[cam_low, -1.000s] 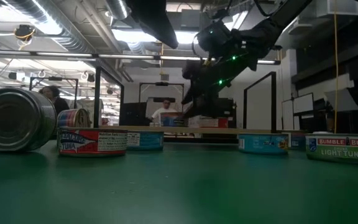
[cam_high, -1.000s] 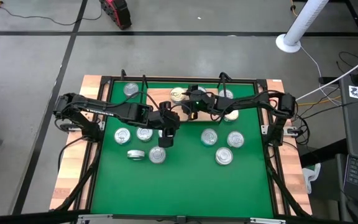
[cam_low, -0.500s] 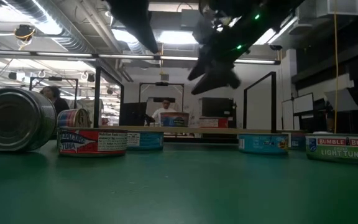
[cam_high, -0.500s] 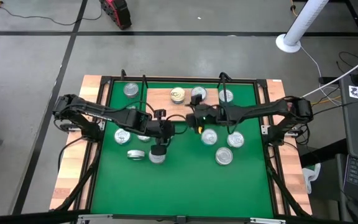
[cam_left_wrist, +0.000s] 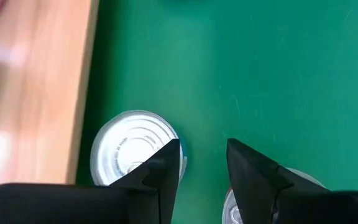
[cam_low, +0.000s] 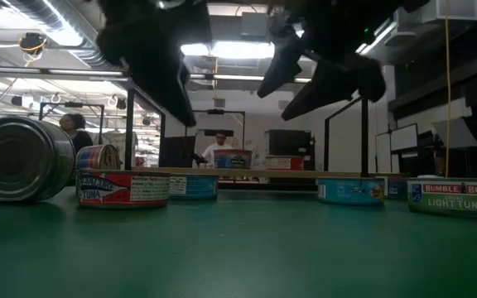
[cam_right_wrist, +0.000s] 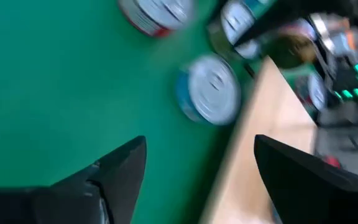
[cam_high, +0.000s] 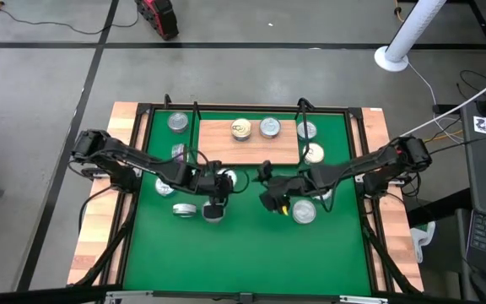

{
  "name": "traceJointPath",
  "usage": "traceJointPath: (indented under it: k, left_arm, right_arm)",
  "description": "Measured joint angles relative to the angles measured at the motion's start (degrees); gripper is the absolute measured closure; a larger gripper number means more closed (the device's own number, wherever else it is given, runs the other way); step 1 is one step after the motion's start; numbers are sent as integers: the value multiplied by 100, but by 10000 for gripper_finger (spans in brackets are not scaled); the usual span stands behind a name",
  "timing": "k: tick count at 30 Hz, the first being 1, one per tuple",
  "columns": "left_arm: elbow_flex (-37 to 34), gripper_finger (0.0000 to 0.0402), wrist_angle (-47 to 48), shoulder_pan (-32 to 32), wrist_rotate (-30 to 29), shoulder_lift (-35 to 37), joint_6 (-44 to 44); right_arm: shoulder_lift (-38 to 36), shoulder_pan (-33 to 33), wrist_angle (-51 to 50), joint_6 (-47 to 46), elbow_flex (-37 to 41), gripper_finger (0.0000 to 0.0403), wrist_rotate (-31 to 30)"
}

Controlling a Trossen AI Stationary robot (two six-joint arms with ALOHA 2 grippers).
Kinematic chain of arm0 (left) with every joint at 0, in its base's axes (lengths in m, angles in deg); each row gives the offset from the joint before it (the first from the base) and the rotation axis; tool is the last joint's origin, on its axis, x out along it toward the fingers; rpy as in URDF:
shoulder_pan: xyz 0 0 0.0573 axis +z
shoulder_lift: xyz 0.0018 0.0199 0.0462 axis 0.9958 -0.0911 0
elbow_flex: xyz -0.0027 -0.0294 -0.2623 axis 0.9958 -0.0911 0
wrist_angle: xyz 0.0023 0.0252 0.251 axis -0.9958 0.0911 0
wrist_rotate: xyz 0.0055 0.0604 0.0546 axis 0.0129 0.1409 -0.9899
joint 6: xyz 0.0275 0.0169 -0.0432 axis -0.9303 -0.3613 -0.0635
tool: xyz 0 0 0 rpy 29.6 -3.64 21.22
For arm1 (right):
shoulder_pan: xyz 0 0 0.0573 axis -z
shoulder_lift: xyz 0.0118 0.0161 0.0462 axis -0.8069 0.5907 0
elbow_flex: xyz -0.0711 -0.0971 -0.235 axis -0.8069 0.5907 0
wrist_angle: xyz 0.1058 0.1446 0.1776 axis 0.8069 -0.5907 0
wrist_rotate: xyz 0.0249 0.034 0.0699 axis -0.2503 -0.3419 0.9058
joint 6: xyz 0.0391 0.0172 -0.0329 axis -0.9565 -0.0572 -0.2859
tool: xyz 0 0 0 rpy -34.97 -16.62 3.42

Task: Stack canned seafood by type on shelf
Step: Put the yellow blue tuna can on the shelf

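Observation:
The shelf is a light-brown board at the far middle of the green mat. Two tins stand on it in a row, and a pale tin sits just off its right end. More tins lie on the mat at left and right. My left gripper hovers open and empty near the board's near left corner, above a silver-lidded tin. My right gripper hangs wide open and empty over the mat, near the board's near edge. A blue-sided tin lies ahead of it.
In the low view a big can lies on its side at left, with a red-and-blue tin beside it. Blue tins and a tuna tin stand at right. Black frame rails border the mat. People stand in the room behind.
My right gripper has drawn back from above the shelf toward the table's near edge and now hangs over the mat. A tin now shows on the board beside the other one, where the gripper had been. My left gripper has shifted a little toward the near edge.

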Motion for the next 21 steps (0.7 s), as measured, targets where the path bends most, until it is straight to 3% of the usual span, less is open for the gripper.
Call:
traceJointPath:
  k: [7,15,21]
  left_arm:
    - [-618,275,-739,4,-32,0,-10]
    - [-1010,275,-1262,15,-155,-122,-321]
    - [-1023,275,-1390,19,-577,-322,-606]
  right_arm:
    - [45,-50,60,-1,4,107,921]
    - [72,-47,277,-3,6,107,942]
    - [72,-47,369,-155,6,107,941]
